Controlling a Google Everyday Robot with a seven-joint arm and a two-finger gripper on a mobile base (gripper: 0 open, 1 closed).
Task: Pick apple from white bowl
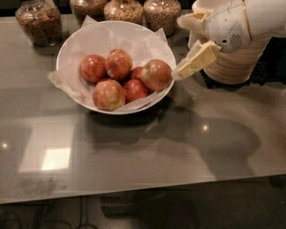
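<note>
- Apple (156,74) and its five neighbours all rest, by way of the bowl, on the broadest thing here, the grey bench (133,175). Jars stand along the bench's far edge.
- The white bowl (93,108), lined with crinkled paper, sits left of centre on the bench. All six fruits are inside it, so nothing is lifted out yet.
- The white arm (271,11) comes in from the upper right, above a stack of cups or bowls. It angles down and leftward toward the bowl's right rim.
- The hand (179,47) hangs just outside that rim, level with the fruit. Its two pale fingers are spread wide, one high and one low. It holds nothing.
- The lower fingertip (177,73) is just beside the apple, at the bowl's edge. I cannot tell whether it touches.
- The apple itself lies at the right side of the bowl, against the smaller red ones, with its pale blush turned up.
- In my judgement the reach is nearly done. Left to do are setting the fingers around the apple, closing on it, and lifting it clear.
</note>
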